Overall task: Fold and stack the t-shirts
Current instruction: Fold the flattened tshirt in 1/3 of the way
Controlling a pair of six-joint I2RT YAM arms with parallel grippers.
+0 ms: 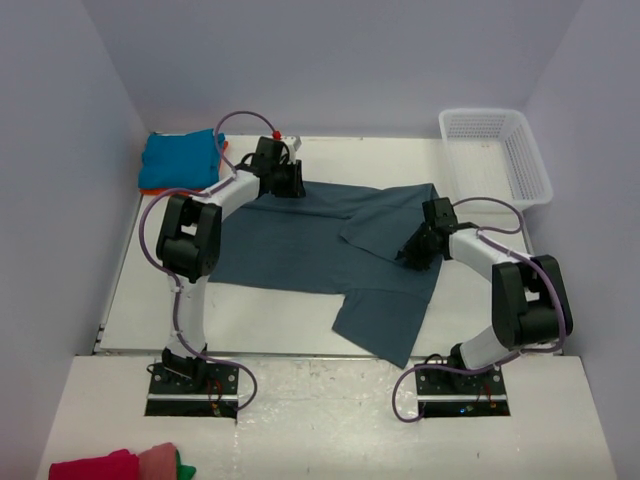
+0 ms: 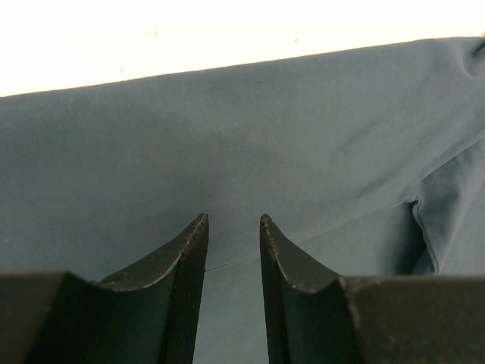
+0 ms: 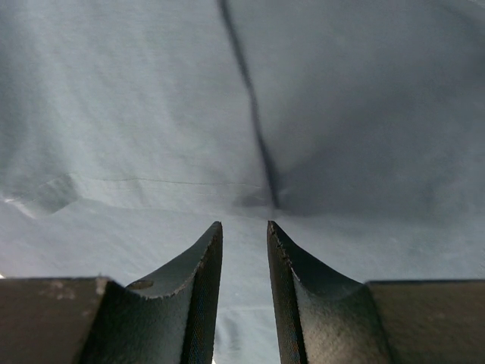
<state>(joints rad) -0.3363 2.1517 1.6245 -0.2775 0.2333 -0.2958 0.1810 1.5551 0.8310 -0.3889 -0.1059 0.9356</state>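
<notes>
The large slate-blue t-shirt (image 1: 290, 250) lies spread over the table, its far side folded inward and one part hanging past the near edge. My left gripper (image 1: 289, 184) sits low over the shirt's far left edge; in the left wrist view its jaws (image 2: 232, 220) stand slightly apart with only flat cloth (image 2: 227, 129) behind them. My right gripper (image 1: 411, 257) hovers over the folded flap on the right, open a little (image 3: 244, 225), with a crease of the shirt (image 3: 250, 114) just ahead. A folded turquoise t-shirt (image 1: 180, 158) rests on an orange one (image 1: 149, 188) at the back left.
A white mesh basket (image 1: 497, 155) stands at the back right corner. Red and pink cloth (image 1: 120, 465) lies on the near shelf at the bottom left. Walls close in the table on three sides.
</notes>
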